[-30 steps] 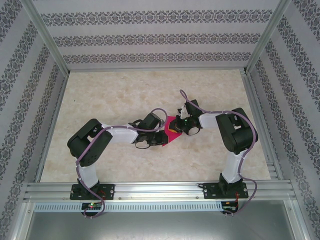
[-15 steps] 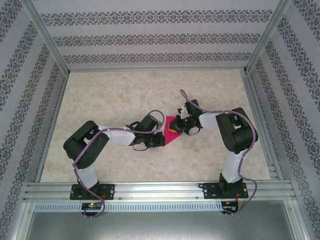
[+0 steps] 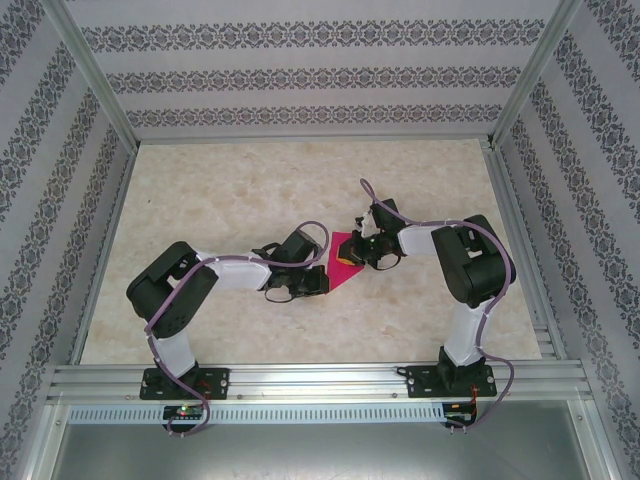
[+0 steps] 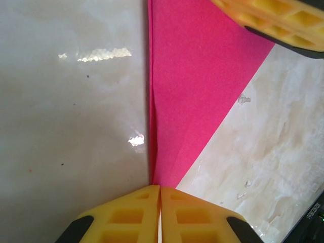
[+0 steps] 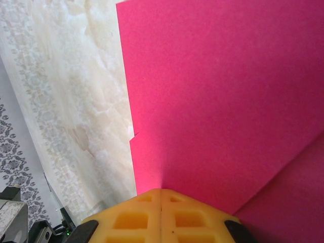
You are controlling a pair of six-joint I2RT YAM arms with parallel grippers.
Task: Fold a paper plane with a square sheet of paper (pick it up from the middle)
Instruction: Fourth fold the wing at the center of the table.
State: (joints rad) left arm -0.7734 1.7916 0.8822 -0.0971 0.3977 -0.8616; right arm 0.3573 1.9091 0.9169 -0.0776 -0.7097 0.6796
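Left end effector [image 4: 160, 191] leftward, on paper [image 4: 202, 76]

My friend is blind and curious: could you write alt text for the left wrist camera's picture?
The left hand, yellow, pinches the pointed tip of a folded pink paper over a pale marbled table. The right hand holds its far end.

From above, the pink paper [image 3: 342, 268] is a mere sliver between the left gripper [image 3: 312, 283] and the right gripper [image 3: 357, 255], the rest tucked beneath them (folds too small to read). Left wrist: its tip vanishes into the closed pinch, and its far end runs off the top edge. Right wrist: paper spills past the top and right edges, beyond the pads [image 5: 131, 217].
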